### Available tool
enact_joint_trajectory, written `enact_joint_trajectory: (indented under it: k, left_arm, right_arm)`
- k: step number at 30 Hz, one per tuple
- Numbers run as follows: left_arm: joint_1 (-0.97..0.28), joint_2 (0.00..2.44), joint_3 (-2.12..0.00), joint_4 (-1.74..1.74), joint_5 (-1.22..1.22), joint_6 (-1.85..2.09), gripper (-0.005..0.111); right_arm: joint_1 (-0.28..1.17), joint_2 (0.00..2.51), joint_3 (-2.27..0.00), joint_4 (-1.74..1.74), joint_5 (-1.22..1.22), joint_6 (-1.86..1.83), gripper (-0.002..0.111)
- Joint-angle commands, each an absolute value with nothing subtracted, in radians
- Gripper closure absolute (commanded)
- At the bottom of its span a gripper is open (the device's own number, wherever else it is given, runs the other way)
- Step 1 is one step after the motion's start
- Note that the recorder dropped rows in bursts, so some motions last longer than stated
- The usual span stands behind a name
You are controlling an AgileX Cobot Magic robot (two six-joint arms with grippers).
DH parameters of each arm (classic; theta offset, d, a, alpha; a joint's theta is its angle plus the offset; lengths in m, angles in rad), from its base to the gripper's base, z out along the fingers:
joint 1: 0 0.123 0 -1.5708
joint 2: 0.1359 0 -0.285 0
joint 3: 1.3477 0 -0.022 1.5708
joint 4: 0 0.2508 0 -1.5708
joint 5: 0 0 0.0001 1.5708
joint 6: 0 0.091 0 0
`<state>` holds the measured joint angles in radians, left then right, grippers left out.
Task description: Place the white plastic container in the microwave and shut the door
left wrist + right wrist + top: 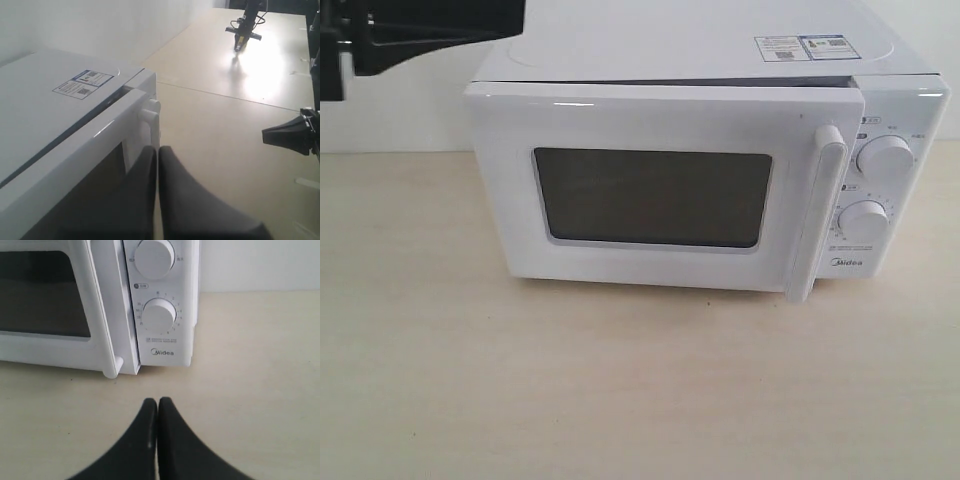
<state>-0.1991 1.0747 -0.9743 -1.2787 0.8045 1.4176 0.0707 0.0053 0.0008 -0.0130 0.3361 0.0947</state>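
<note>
The white microwave (720,50) stands on the table with its door (510,200) almost shut; a narrow dark gap shows along the door's top edge (100,107). The white plastic container is out of view. My left gripper (158,150) is shut and empty, held high near the top edge of the microwave's door. Only the left arm (420,30) shows in the exterior view, at the top left corner. My right gripper (158,401) is shut and empty, low over the table before the microwave's knob panel (160,352).
Two round knobs (885,157) (865,220) sit right of the vertical handle (825,210). Pale wooden tabletop (620,400) spreads in front. In the left wrist view a dark fixture (295,137) and a distant black arm (245,30) stand over the table.
</note>
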Motion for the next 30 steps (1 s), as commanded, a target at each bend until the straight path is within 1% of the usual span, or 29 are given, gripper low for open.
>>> enact_joint_trajectory:
  k: [1, 8, 10, 14, 17, 19, 20, 22, 24, 26, 30]
  left_arm:
    - [-0.197, 0.960, -0.957, -1.107, 0.812, 1.231, 0.103]
    - [-0.197, 0.788, -0.884, -1.050, 0.812, 1.087, 0.103]
    - [-0.197, 0.736, -0.857, -1.049, 0.815, 1.042, 0.103]
    - [-0.197, 0.636, -0.802, -1.009, 0.822, 1.009, 0.103]
    - [-0.197, 0.569, -0.755, -0.994, 0.822, 1.009, 0.103]
    - [-0.197, 0.528, -0.726, -0.994, 0.822, 1.009, 0.103]
    - [-0.197, 0.514, -0.716, -0.994, 0.820, 1.009, 0.103]
    - [-0.197, 0.484, -0.697, -0.994, 0.813, 1.009, 0.103]
    - [-0.197, 0.467, -0.684, -0.996, 0.800, 1.009, 0.103]
    - [-0.197, 0.458, -0.680, -0.997, 0.785, 1.009, 0.103]
    - [-0.197, 0.458, -0.676, -0.997, 0.776, 1.009, 0.103]
  right_arm:
    - [0.068, 0.000, 0.000, -0.037, 0.215, 0.049, 0.108]
    - [0.068, 0.000, 0.000, -0.037, 0.046, 0.049, 0.108]
    - [0.068, 0.000, 0.000, -0.037, -0.041, 0.049, 0.108]
    - [0.068, 0.000, 0.000, -0.037, -0.383, 0.081, 0.108]
    - [0.068, 0.000, 0.000, -0.035, -0.723, 0.089, 0.108]
    - [0.068, 0.000, -0.004, -0.035, -0.887, 0.141, 0.108]
    - [0.068, 0.000, -0.026, -0.035, -0.910, 0.165, 0.108]
    - [0.068, 0.000, -0.104, -0.032, -0.870, 0.214, 0.108]
    - [0.068, 0.000, -0.202, -0.041, -0.763, 0.233, 0.108]
    - [0.068, 0.004, -0.311, -0.053, -0.594, 0.266, 0.108]
    - [0.068, 0.106, -0.508, -0.088, -0.161, 0.324, 0.108]
